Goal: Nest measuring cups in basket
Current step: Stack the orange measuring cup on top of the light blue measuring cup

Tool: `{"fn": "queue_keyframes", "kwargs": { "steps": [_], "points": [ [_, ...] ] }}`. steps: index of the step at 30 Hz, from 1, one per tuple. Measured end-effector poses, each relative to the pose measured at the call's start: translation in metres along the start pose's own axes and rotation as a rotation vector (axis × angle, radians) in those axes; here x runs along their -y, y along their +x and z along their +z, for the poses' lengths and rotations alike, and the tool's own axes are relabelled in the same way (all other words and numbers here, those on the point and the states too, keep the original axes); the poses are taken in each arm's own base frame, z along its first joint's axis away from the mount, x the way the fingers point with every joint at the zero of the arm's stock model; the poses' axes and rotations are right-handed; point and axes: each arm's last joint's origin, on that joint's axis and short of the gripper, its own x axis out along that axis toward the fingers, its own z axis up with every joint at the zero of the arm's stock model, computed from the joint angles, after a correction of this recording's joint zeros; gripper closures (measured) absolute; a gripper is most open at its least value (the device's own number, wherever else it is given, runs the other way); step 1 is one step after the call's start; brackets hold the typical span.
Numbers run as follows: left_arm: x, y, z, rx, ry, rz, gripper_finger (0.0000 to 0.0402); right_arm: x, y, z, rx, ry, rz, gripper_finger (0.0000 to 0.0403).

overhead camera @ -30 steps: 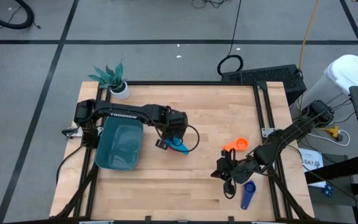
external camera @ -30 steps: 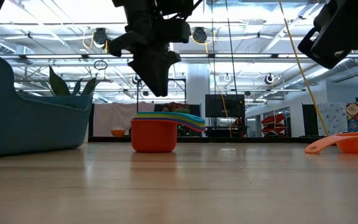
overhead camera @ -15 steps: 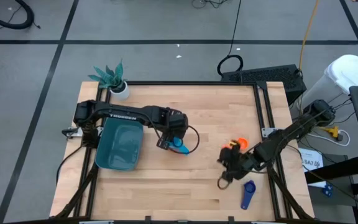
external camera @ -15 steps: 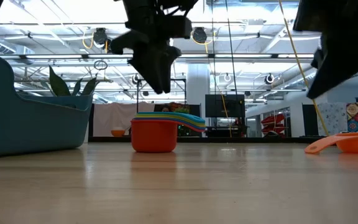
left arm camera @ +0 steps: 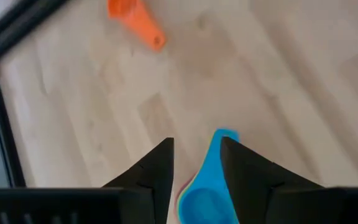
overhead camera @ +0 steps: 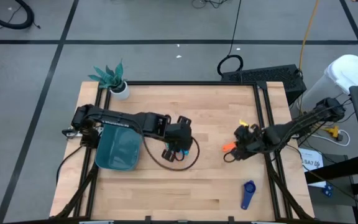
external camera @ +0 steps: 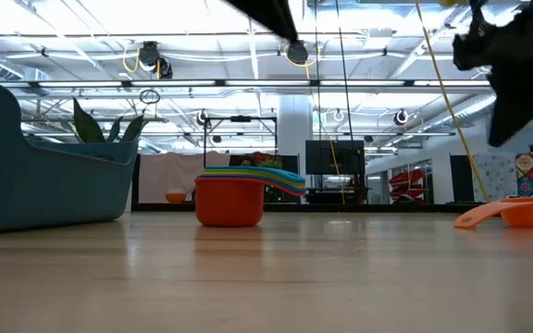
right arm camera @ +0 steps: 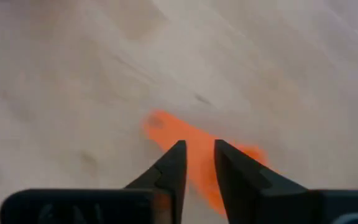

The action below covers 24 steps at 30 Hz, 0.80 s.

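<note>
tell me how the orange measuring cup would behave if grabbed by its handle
The orange measuring cup looks like thin moulded plastic, so probably stiff and light. Its flat handle lies low on the table, so it may slide or pivot before the right pincer closes on it. Rolling seems unlikely.

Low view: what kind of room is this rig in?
Likely a large robotics lab or industrial workshop: exposed ceiling trusses with hanging lamps, a wall screen behind the stacked cups, cables trailing across the concrete floor.

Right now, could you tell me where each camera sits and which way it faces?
High: overhead, straight down; both arms, teal basket, dark blue cup.
Low: table height, level; nested cup stack.
Left wrist: past left gripper's fingers, light blue cup.
Right wrist: past right gripper's fingers.
Shared: low, both wrists show orange cup.
</note>
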Motion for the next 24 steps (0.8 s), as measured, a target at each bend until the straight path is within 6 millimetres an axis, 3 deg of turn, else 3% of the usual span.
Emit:
{"fn": "queue_keyframes", "kwargs": {
  "steps": [6,12,24],
  "points": [
    [0.028,-0.014,0.021,0.077,0.051,-0.022,0.0259,0.011,-0.001,-0.005,-0.153,0.013,-0.049,0.029],
    [0.046,-0.018,0.029,0.088,0.063,0.004,0.027,0.016,-0.002,-0.01,-0.269,0.194,-0.099,0.0287],
    [0.05,-0.019,0.029,0.08,0.033,0.007,0.0295,0.013,0.013,-0.022,-0.319,0.287,-0.165,0.0314]
  ]
}}
